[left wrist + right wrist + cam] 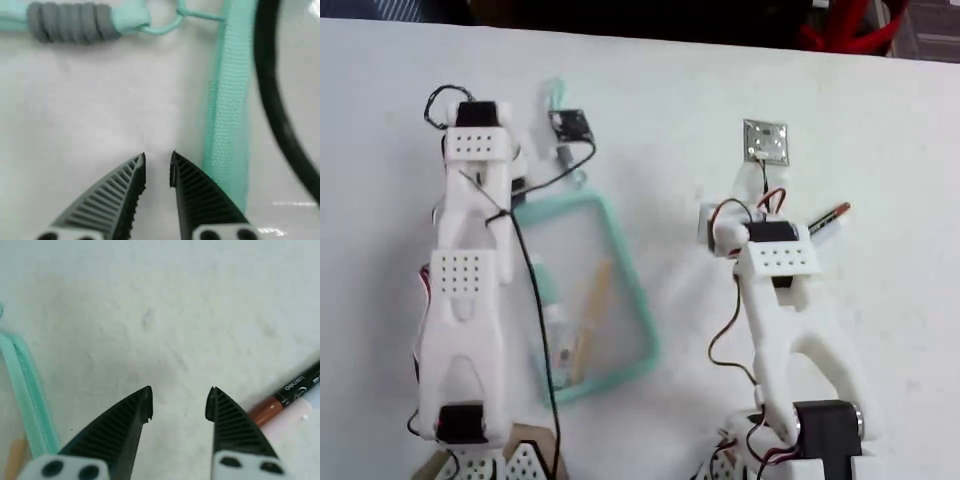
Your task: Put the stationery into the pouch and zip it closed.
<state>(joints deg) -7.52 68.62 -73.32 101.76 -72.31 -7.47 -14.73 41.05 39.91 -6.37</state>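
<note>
A clear pouch (pixel 620 262) with a teal zipper border lies flat between the two arms. It holds a wooden pencil (pixel 592 305) and a small white item (pixel 556 325). Its grey ribbed zip pull (pixel 70 22) hangs on a teal cord, just beyond my left gripper (pixel 158 165). That gripper is low over the table beside the teal zipper band (pixel 227 100), slightly open and holding nothing. My right gripper (pixel 179 402) is open over bare table. A brown and black pen (pixel 287 392) lies on the table just outside one finger; the pen (pixel 828 217) lies right of the pouch.
A black cable (pixel 280 105) crosses over the pouch's edge near the left gripper. A small square metal piece (pixel 765 142) lies on the white table (pixel 660 110) beyond the right arm. The pouch's teal edge (pixel 27 390) is off to the side of the right gripper.
</note>
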